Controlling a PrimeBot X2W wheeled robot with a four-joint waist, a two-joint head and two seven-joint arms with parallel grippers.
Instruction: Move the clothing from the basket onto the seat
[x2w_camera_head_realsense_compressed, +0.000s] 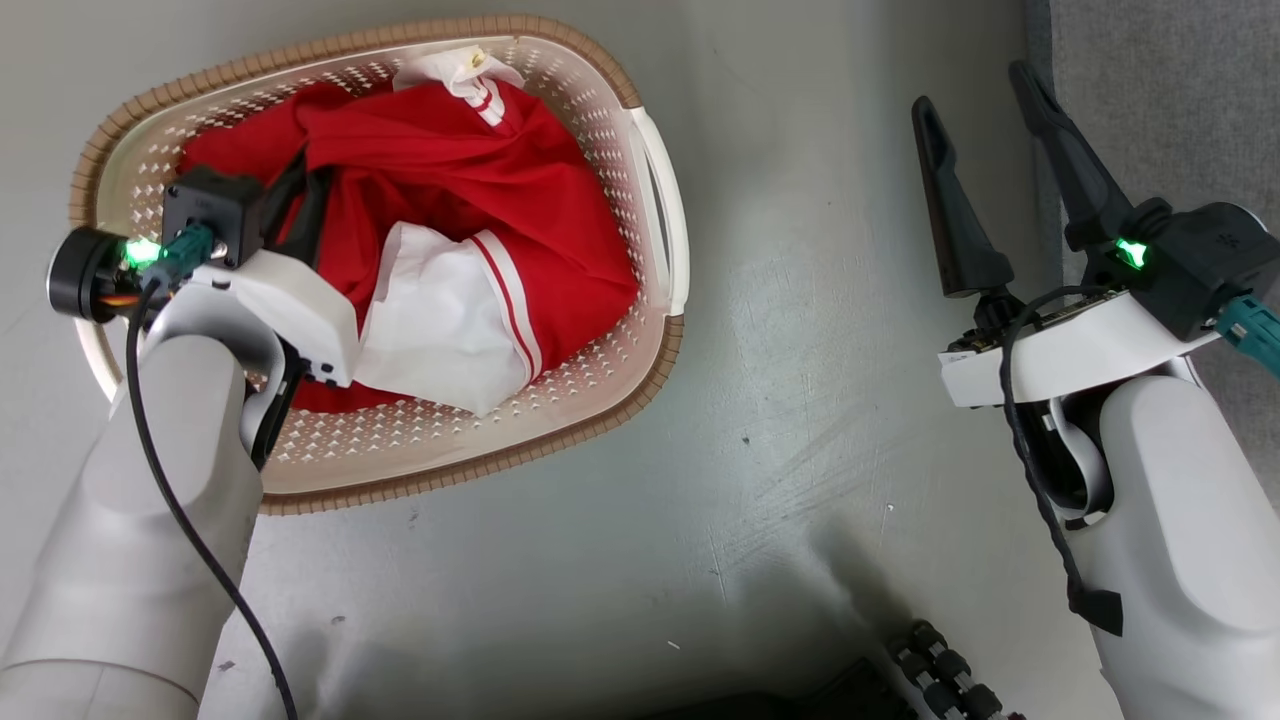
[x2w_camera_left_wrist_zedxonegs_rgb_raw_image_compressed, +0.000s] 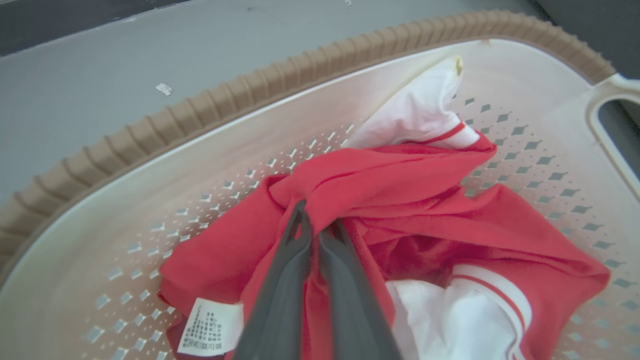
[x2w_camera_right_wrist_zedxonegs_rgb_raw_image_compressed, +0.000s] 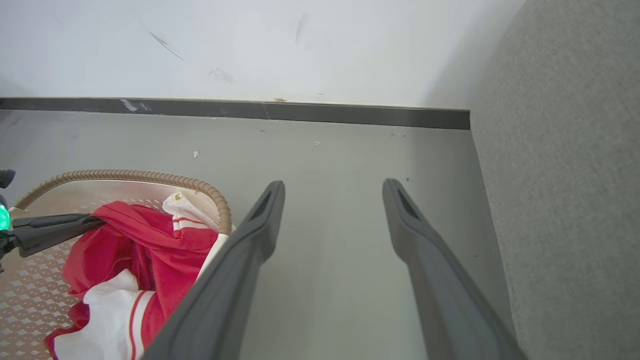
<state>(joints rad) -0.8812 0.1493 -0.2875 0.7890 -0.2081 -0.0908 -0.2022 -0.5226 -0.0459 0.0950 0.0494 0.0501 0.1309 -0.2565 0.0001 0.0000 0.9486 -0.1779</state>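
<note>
Red clothing (x2w_camera_head_realsense_compressed: 450, 190) with white panels and stripes lies bunched in the oval cream basket (x2w_camera_head_realsense_compressed: 655, 200) at the upper left of the head view. My left gripper (x2w_camera_head_realsense_compressed: 300, 190) reaches into the basket and is shut on a fold of the red clothing (x2w_camera_left_wrist_zedxonegs_rgb_raw_image_compressed: 380, 185), its two dark fingers (x2w_camera_left_wrist_zedxonegs_rgb_raw_image_compressed: 290, 260) pressed together with cloth between the tips. A white care label (x2w_camera_left_wrist_zedxonegs_rgb_raw_image_compressed: 210, 327) shows near the fingers. My right gripper (x2w_camera_head_realsense_compressed: 980, 100) hangs open over the bare floor beside the basket, fingers (x2w_camera_right_wrist_zedxonegs_rgb_raw_image_compressed: 260, 220) spread wide. The grey seat (x2w_camera_head_realsense_compressed: 1160, 90) is at the right edge.
Grey floor (x2w_camera_head_realsense_compressed: 800, 400) lies between basket and seat. A white wall with a dark skirting board (x2w_camera_right_wrist_zedxonegs_rgb_raw_image_compressed: 300, 110) stands beyond the basket. Part of my dark base (x2w_camera_head_realsense_compressed: 900, 680) shows at the bottom of the head view.
</note>
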